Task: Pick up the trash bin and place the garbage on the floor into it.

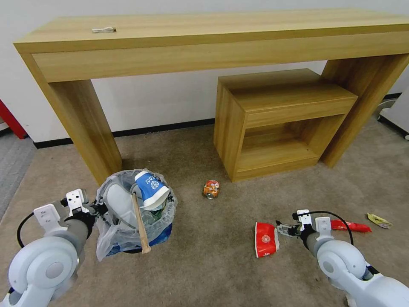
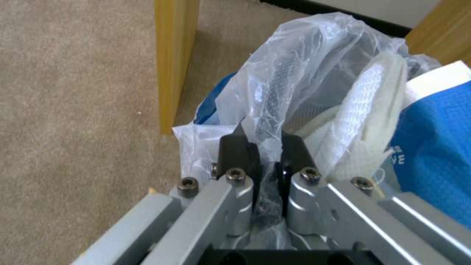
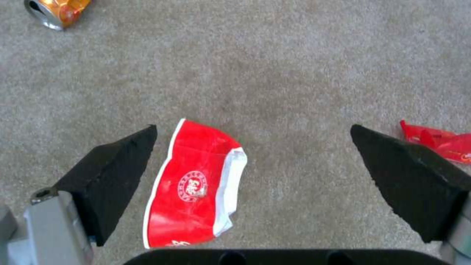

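The trash bin (image 1: 117, 238), lined with a clear crinkled bag, stands on the carpet beside the desk leg. It holds a white slipper (image 1: 117, 200), a blue-and-white paper cup (image 1: 150, 189) and a wooden stick (image 1: 140, 224) that leans out over the rim. My left gripper (image 1: 100, 209) is shut on the bin's rim and bag (image 2: 294, 73); the slipper (image 2: 363, 117) sits just behind it. My right gripper (image 3: 254, 129) hovers open low over a flattened red paper cup (image 3: 196, 184), which lies nearer one finger. On the floor lie a crushed can (image 1: 211, 189), a red wrapper (image 1: 351, 226) and a yellow wrapper (image 1: 379, 220).
A long wooden desk (image 1: 204, 38) spans the back, its left leg (image 1: 91, 128) right behind the bin. A low open wooden cabinet (image 1: 281, 123) stands under the desk at the right. Open carpet lies between the bin and the red cup (image 1: 266, 238).
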Controlling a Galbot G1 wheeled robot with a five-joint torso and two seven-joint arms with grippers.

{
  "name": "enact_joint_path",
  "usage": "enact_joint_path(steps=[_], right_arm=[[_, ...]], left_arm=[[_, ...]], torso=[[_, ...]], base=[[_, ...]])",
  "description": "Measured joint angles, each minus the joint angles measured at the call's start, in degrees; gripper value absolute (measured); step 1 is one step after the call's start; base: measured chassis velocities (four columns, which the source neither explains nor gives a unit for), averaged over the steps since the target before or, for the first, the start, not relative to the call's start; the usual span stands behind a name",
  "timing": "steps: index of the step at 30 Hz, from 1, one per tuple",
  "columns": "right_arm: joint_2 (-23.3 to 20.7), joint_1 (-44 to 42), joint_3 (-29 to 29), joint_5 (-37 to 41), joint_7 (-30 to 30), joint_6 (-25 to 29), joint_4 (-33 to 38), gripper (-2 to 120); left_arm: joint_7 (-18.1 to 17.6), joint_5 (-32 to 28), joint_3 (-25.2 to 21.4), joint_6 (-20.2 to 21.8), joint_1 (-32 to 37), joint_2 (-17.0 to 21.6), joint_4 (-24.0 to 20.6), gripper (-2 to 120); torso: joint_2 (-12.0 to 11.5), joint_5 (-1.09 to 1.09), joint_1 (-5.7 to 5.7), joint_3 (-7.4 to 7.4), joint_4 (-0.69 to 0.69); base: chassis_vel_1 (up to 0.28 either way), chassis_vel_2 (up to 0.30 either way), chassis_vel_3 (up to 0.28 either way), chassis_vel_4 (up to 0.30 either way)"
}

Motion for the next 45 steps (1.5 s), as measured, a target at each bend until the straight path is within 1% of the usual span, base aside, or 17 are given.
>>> enact_joint_path(steps=[5, 8, 13, 16, 18, 20, 23, 24, 27, 30, 36, 45], right_arm=[[-0.15, 0.08, -0.05, 0.06, -0.23, -0.02, -0.04, 100], [-0.17, 0.08, -0.10, 0.07, -0.35, -0.04, -0.15, 100], [-0.11, 0.06, -0.36, 0.05, -0.45, -0.10, -0.41, 100], [0.20, -0.01, -0.80, -0.03, -0.49, -0.36, -0.67, 100], [0.26, -0.04, -0.93, -0.08, -0.49, -0.52, -0.71, 100], [0.53, -0.12, -1.32, -0.01, -0.31, -1.82, -0.78, 100], [0.67, -0.13, -1.64, 0.20, -0.07, -3.11, -0.84, 100], [0.67, -0.13, -1.64, 0.20, -0.07, -3.11, -0.84, 100], [0.71, 0.14, -2.29, 1.36, 0.97, -6.30, -0.85, 100], [0.72, 0.66, -2.93, 1.68, 1.20, -7.26, -1.15, 100], [1.29, 1.60, -3.96, 1.65, 1.29, -7.34, -1.77, 100], [1.41, 1.43, -4.04, 1.48, 1.31, -7.07, -1.75, 100]], left_arm=[[0.20, 0.40, 0.46, -0.05, -0.15, -0.10, 0.28, 3], [0.29, 0.70, 0.66, -0.09, -0.27, -0.16, 0.49, 3], [0.30, 0.79, 0.68, -0.16, -0.35, -0.13, 0.68, 3], [0.28, 0.85, 0.68, -0.16, -0.35, -0.11, 0.69, 3], [0.24, 0.85, 0.68, -0.16, -0.35, -0.12, 0.69, 3], [-0.08, 0.89, 0.68, -0.16, -0.36, -0.23, 0.69, 3], [-0.23, 0.90, 0.68, -0.15, -0.35, -0.30, 0.69, 3], [-0.23, 0.90, 0.68, -0.15, -0.35, -0.30, 0.69, 3], [-0.24, 0.97, 0.68, -0.17, -0.30, -0.37, 0.52, 3], [-0.25, 1.04, 0.68, -0.20, -0.22, -0.44, 0.29, 3], [-0.23, 1.25, 0.58, -0.30, 0.13, -0.54, -0.02, 3], [-0.21, 1.62, 0.94, -0.06, 0.30, -0.80, -0.11, 3]], torso=[[0.03, 0.00, 0.00, 0.04, 0.00], [0.35, -0.01, 0.00, 0.34, 0.00], [1.12, 0.00, 0.00, 1.11, 0.00], [1.95, 0.00, 0.02, 1.87, 0.00], [2.15, 0.00, 0.03, 2.04, 0.00], [2.79, 0.00, 0.15, 2.55, 0.00], [3.14, 0.00, 0.33, 2.75, 0.00], [3.14, 0.00, 0.33, 2.75, 0.00], [3.36, 0.00, 0.48, 2.84, 0.00], [3.38, 0.00, 0.51, 2.84, 0.00], [3.37, 0.00, 0.52, 2.80, 0.00], [3.31, 0.00, 0.52, 2.75, 0.00]], base=[[0.000, 0.000, 0.000, 0.000], [0.000, 0.000, 0.000, 0.000], [0.000, 0.000, 0.000, 0.000], [0.000, 0.000, 0.000, 0.000], [0.000, 0.000, 0.000, 0.000], [0.000, 0.000, 0.000, 0.000], [0.000, 0.000, 0.000, 0.000], [0.000, 0.000, 0.000, 0.000], [0.000, 0.000, 0.000, 0.000], [0.000, 0.000, 0.000, 0.000], [0.000, 0.000, 0.000, 0.000], [0.000, 0.000, 0.000, 0.000]])
